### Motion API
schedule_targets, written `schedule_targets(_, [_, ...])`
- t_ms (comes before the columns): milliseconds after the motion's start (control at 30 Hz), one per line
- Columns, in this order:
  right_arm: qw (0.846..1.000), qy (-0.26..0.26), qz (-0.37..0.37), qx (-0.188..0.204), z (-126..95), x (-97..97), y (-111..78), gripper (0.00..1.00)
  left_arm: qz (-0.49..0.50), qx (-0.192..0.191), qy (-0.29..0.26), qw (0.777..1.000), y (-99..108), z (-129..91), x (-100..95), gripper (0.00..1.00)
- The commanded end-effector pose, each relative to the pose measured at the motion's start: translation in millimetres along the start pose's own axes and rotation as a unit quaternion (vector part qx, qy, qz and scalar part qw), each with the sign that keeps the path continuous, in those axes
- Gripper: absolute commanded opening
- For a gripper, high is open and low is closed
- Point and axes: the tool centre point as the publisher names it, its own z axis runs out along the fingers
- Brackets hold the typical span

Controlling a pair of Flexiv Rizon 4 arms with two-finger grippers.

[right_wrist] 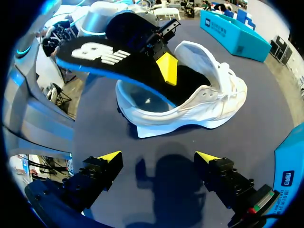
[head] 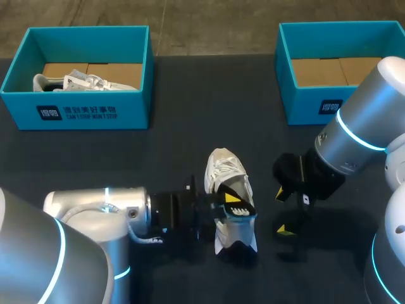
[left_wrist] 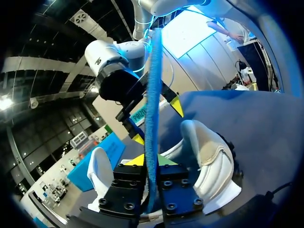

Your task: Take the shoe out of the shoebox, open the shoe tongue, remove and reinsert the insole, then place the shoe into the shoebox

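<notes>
Insole [right_wrist: 108, 61] pinched in left end effector [left_wrist: 151, 161] over shoe [head: 225, 170], right end effector [right_wrist: 157, 156] spread open

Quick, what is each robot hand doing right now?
Left gripper: shut on the insole.
Right gripper: open, empty.

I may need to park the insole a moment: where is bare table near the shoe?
Bare table lies between the left shoebox and the right shoebox, beyond the shoe, and in front of the left shoebox. Crowded around the shoe: the left gripper holds the insole over it and the right gripper hangs open beside it.
</notes>
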Motion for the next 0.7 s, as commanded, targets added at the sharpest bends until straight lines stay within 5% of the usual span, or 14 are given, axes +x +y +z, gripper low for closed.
schedule_targets(33, [1.000,-0.001,0.001,0.000,0.4,0.7,0.1,1.00,0.003,0.005,-0.003,1.000,-6.5,-6.4,2.8,0.23])
schedule_targets(700, [1.000,-0.001,0.001,0.000,0.4,0.7,0.1,1.00,0.030,0.009,0.004,1.000,-33.0,-8.6,10.5,0.33])
